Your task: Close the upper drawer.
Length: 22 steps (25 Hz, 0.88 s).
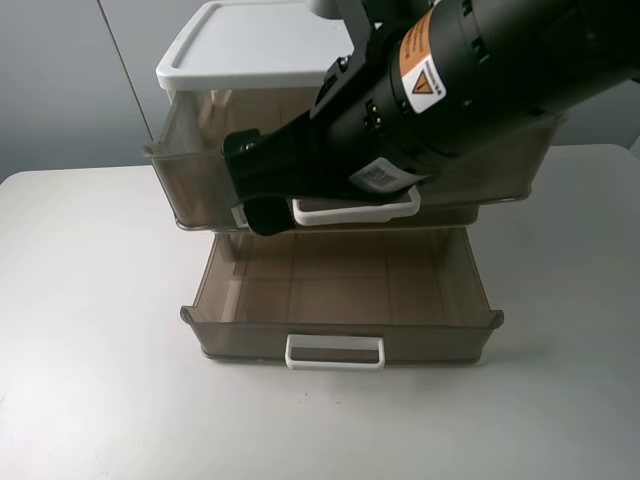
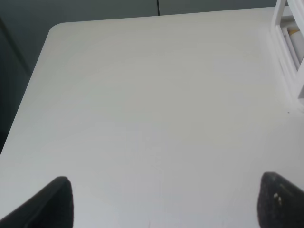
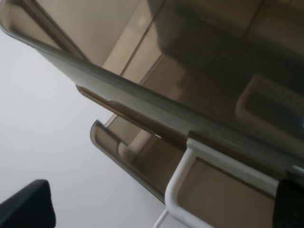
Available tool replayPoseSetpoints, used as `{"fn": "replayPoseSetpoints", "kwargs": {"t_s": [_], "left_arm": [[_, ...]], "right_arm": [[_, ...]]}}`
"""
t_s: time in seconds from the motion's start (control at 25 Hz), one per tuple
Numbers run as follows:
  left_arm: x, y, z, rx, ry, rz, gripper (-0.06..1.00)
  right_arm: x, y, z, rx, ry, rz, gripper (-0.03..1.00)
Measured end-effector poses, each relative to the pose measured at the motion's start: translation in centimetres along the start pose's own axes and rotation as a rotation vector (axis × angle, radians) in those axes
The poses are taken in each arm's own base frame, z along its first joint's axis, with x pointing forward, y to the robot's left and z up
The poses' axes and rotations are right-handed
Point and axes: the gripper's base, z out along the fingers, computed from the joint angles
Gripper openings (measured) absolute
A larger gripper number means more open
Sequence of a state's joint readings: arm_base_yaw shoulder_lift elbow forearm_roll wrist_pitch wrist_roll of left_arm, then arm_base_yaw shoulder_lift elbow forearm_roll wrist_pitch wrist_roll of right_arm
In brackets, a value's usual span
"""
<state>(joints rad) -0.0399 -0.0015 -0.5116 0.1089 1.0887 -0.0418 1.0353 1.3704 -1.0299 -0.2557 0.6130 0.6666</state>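
At the upper drawer (image 1: 195, 185): pulled out, likely approach before pushing.
Right pincer (image 1: 255, 212): spread open, by the handle (image 1: 350, 215).
Next: level push inward.

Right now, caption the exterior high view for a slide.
Right gripper at the front of the open upper drawer, at its white handle; lower drawer pulled farther out.

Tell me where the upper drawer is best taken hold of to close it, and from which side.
Take the white loop handle at the middle of the front wall of the upper drawer, coming from the front. It stands out from the wall, so its bar can be clasped, and a centred hold should push the drawer straight back. The right end effector is at that wall, open.
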Motion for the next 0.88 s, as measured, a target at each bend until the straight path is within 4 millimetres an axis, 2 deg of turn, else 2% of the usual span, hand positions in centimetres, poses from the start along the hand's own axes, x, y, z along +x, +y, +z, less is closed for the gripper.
{"fn": "replayPoseSetpoints", "kwargs": {"t_s": [0.24, 0.56, 0.88], "left_arm": [[0.0, 0.0, 0.0, 0.000, 0.000, 0.000, 0.74], [0.0, 0.0, 0.0, 0.000, 0.000, 0.000, 0.74], [0.0, 0.0, 0.0, 0.000, 0.000, 0.000, 0.74]], "right_arm": [[-1.2, -1.0, 1.2, 0.012, -0.075, 0.006, 0.70], [-2.7, -4.0, 3.0, 0.113, -0.149, 0.006, 0.70], [-3.8, -5.1, 4.1, 0.107, -0.218, 0.050, 0.70]]}}
